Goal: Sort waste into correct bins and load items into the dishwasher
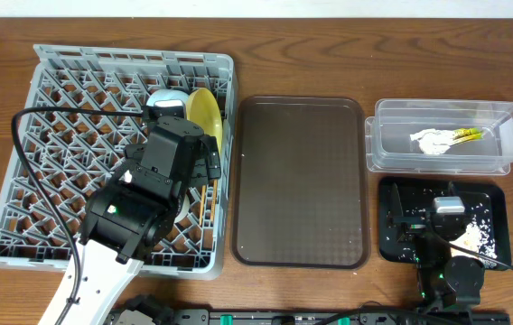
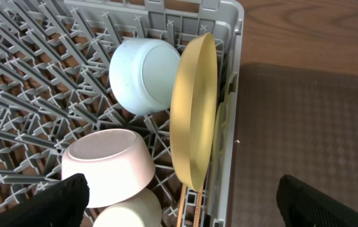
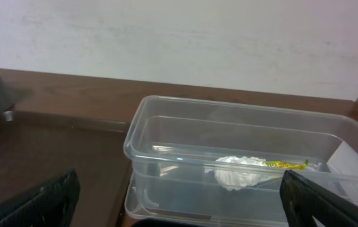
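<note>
At frame left, grey lattice rack (image 1: 58, 108) holds a round yellow plate (image 2: 195, 107) on edge beside a smooth pale-blue bowl (image 2: 144, 75); left tool (image 2: 182, 205) and right tool (image 3: 182, 205) gape apart

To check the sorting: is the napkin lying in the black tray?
No, the napkin lies in the clear tub, beside the wrapper.

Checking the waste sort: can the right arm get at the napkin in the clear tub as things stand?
Probably yes. The right gripper is open, facing the lidless clear tub; the napkin lies uncovered on its floor. It would only need to clear the near wall.
</note>
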Controlling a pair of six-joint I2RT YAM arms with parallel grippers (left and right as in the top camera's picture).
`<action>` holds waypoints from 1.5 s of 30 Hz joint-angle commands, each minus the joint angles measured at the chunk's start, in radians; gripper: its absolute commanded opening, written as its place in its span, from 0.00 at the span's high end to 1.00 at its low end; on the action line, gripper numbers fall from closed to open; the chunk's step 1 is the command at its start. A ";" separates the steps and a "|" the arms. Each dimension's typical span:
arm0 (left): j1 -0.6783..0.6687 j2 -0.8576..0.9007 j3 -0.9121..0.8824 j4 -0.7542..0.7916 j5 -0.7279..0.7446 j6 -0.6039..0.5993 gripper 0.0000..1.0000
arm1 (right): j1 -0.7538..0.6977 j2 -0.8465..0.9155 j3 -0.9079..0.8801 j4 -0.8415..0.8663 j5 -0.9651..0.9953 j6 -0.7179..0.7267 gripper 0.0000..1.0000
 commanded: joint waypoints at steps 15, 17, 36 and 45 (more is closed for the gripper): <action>0.004 0.002 0.018 -0.003 -0.003 -0.002 0.04 | -0.014 -0.007 -0.002 -0.004 0.014 0.013 0.01; 0.004 0.002 0.018 -0.003 -0.003 -0.002 0.04 | -0.014 -0.007 -0.002 -0.004 0.014 0.013 0.01; 0.095 -0.194 0.017 -0.049 -0.002 -0.002 0.04 | -0.014 -0.007 -0.002 -0.004 0.014 0.013 0.01; 0.282 -0.512 -0.048 -0.078 -0.003 -0.002 0.04 | -0.014 -0.007 -0.002 -0.004 0.014 0.013 0.01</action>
